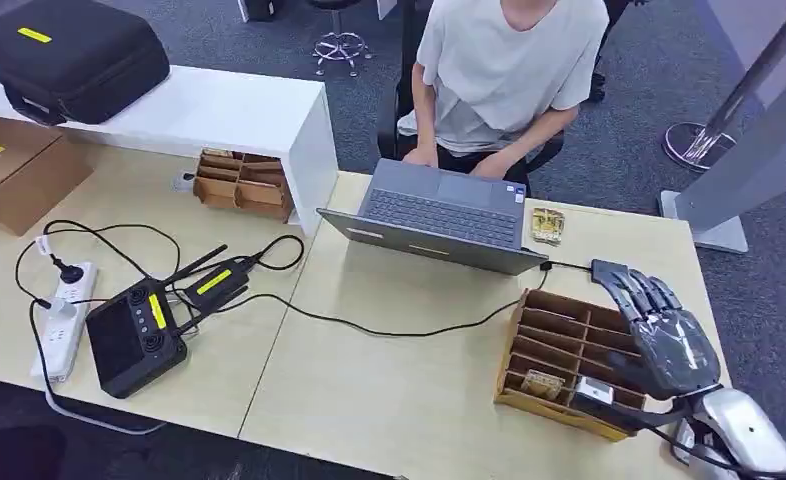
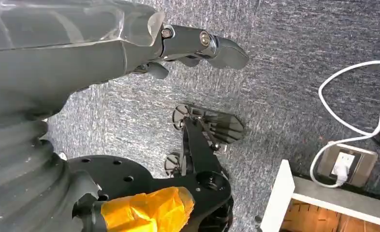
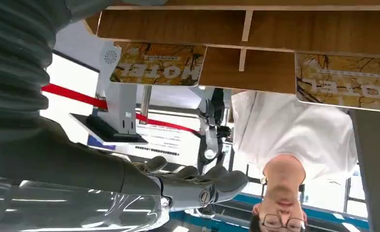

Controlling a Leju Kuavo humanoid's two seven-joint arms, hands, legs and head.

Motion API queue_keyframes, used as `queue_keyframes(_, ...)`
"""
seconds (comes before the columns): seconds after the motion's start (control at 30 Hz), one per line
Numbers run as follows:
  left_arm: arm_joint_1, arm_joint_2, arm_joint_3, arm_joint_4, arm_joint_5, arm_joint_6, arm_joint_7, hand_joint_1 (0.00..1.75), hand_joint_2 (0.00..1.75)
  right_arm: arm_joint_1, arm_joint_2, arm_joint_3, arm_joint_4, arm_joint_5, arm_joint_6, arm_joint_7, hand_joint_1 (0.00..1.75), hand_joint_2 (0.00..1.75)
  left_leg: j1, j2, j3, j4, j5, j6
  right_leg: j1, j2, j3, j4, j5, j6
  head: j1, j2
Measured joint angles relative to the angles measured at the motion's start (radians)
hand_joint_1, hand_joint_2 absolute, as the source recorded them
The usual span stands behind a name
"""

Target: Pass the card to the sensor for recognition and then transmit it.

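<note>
A wooden slotted card box [image 1: 554, 345] stands on the table's right part. One patterned card [image 1: 543, 383] lies in a front slot, and another card [image 1: 547, 225] lies beside the laptop. In the right wrist view two patterned hotel cards [image 3: 156, 63] [image 3: 345, 87] show against the box's wood [image 3: 285, 29]. My right hand [image 1: 664, 330] hovers over the box's right end with fingers stretched out, holding nothing; its fingers [image 3: 197, 183] are also seen from the wrist. A small black sensor [image 1: 609, 270] on a cable sits just beyond the box. My left hand [image 2: 197, 46] hangs over grey carpet, holding nothing.
A person in a white shirt [image 1: 509, 60] sits at a grey laptop [image 1: 439, 215] across the table. A black cable [image 1: 399, 325] crosses the table's middle. A black controller [image 1: 134, 340], power strip [image 1: 64, 320] and a second wooden box [image 1: 241, 183] lie to the left.
</note>
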Motion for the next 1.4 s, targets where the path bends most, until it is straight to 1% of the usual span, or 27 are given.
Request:
queue_keyframes(0.27,0.0,-0.002,-0.002,0.0,-0.003,-0.005,0.001,0.0,1.75,-0.025,0.011,0.007,0.035,0.0,-0.002,0.005,0.0,1.75,0.0,0.001,0.001,0.0,0.001,0.0,0.0,0.0,0.0,0.0,0.001,-0.001,0.0,0.0)
queue_keyframes(0.47,-0.002,-0.004,-0.002,0.0,0.0,0.007,0.018,0.0,1.75,-0.058,0.025,0.01,0.083,0.003,-0.015,0.008,0.0,1.75,0.0,0.001,0.001,0.0,0.001,0.0,0.0,0.0,0.001,0.0,0.002,-0.001,0.0,0.0)
queue_keyframes(0.5,-0.003,-0.005,-0.002,0.0,0.0,0.007,0.019,0.0,1.75,-0.064,0.027,0.01,0.092,0.003,-0.016,0.008,1.69,1.75,0.0,0.001,0.001,0.0,0.001,0.0,0.0,0.0,0.001,0.0,0.002,-0.001,0.0,0.0)
queue_keyframes(0.53,-0.003,-0.005,-0.002,0.0,0.0,0.007,0.019,0.0,1.75,-0.067,0.028,0.01,0.098,0.003,-0.018,0.007,1.75,1.75,0.0,0.001,0.001,0.0,0.001,0.0,0.0,0.0,0.001,0.0,0.002,-0.001,0.0,0.0)
queue_keyframes(0.9,-0.003,-0.008,-0.002,0.0,0.0,0.005,0.019,0.0,1.75,-0.071,0.034,0.015,0.13,-0.003,-0.016,0.003,1.75,1.75,0.0,0.001,0.001,0.0,0.001,0.0,0.0,0.0,0.0,0.0,0.002,-0.001,0.0,0.0)
queue_keyframes(1.4,-0.003,-0.008,-0.002,0.0,0.002,0.004,0.019,0.0,1.75,-0.076,0.04,0.017,0.136,-0.003,-0.01,0.003,1.75,1.75,0.0,0.001,0.001,0.0,0.001,0.0,0.0,0.0,0.0,0.0,0.002,-0.001,0.0,0.0)
